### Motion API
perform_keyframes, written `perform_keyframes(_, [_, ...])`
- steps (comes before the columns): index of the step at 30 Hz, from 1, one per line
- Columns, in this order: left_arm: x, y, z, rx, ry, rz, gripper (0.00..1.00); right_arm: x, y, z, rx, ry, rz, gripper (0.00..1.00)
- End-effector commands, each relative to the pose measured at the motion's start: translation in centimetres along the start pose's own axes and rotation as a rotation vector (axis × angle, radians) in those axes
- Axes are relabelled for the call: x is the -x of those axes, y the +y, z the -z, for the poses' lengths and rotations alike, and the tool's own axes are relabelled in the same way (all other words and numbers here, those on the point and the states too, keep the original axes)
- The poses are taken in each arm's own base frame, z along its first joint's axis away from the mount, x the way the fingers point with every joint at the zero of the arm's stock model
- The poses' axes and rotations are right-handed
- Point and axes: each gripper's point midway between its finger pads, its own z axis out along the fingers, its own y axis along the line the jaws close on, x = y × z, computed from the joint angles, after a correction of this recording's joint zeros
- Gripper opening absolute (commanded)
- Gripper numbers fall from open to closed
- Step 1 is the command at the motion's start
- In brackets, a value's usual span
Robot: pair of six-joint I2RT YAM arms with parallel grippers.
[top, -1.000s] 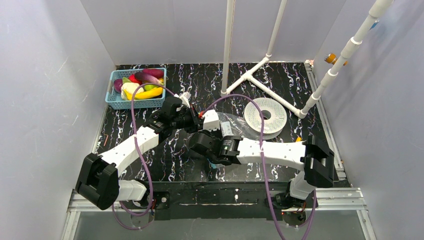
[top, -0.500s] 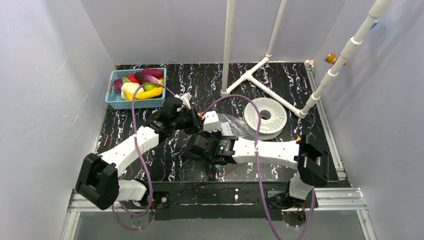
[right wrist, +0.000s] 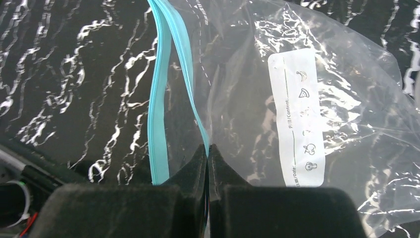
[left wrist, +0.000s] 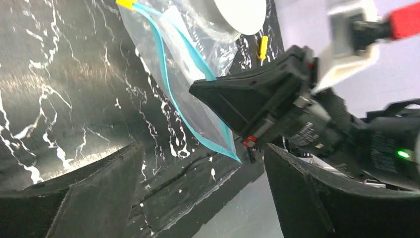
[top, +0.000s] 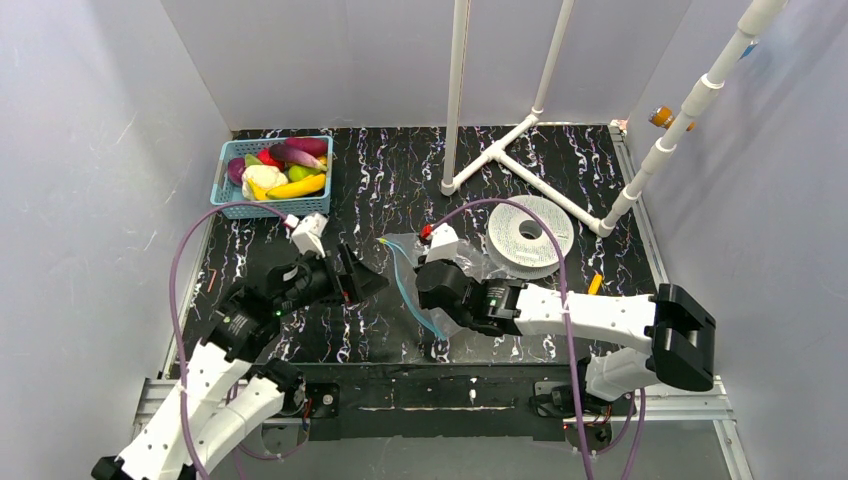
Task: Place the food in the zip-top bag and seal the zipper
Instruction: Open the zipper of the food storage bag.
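Concealment first. Zip-top bag (top: pixel 402 262): clear and crinkled, its zipper edge held up at the middle of the table between the two grippers. The right arm covers its right part in the top view. Whether its far corner lies under the white perforated disc (top: pixel 508 238) or only meets it cannot be told. Its white label (right wrist: pixel 296 119) shows small icons and printed text.

Zipper (top: pixel 408 292): teal, along the bag's left edge, with a yellow tab (left wrist: pixel 126 4) at the far end. In the right wrist view its two strips run side by side, slightly parted.

Right gripper (right wrist: pixel 208 151): jaws pressed together, pinching the bag's edge right at the zipper.

Left gripper (left wrist: pixel 202 148): jaws spread wide with nothing between them, near the bag's left side and apart from it.

Food (top: pixel 278 170): banana, eggplant, red and green pieces heaped in the light-blue basket (top: pixel 272 211) at the far left corner, well apart from the bag. The lower pieces are buried.

Small yellow object (top: pixel 595 283) beside the right arm: too small to identify.

Surface: glossy black table (top: pixel 400 180) with white marbling.

Room: pale grey walls (top: pixel 100 150) on three sides. A white pipe frame (top: pixel 512 152) stands at the back, its tops cut off.
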Motion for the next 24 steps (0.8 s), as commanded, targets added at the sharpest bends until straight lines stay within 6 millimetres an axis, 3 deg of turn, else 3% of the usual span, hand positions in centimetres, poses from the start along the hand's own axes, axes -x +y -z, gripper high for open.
perform_keyframes(1, [-2.9, 1.2, -2.4, 0.026, 0.136, 0.199, 0.88, 2.6, 2.8, 1.6, 0.180, -0.055, -0.054, 0.01])
perform_keyframes(5, [-3.0, -0.7, -5.0, -0.110, 0.159, 0.265, 0.88, 3.3, 3.2, 2.3, 0.203, -0.058, -0.073, 0.01])
perform_keyframes(8, [-4.3, -0.5, -6.2, -0.106, 0.193, 0.298, 0.87, 3.8, 3.0, 2.8, 0.205, -0.069, -0.087, 0.01])
perform_keyframes(12, [-6.4, 0.4, -6.9, -0.059, 0.257, 0.296, 0.73, 4.9, 2.5, 3.7, 0.194, -0.103, -0.093, 0.01])
perform_keyframes(15, [-7.8, 2.8, -6.5, 0.083, 0.297, 0.301, 0.52, 6.0, 1.4, 4.1, 0.151, -0.139, -0.082, 0.01])
perform_keyframes(17, [-7.7, 4.3, -5.9, 0.187, 0.288, 0.286, 0.43, 7.3, 0.1, 4.4, 0.095, -0.171, -0.059, 0.01])
perform_keyframes(24, [-5.7, 7.5, -3.3, 0.455, 0.302, 0.145, 0.36, 12.5, -4.3, 5.6, -0.040, -0.248, 0.045, 0.01])
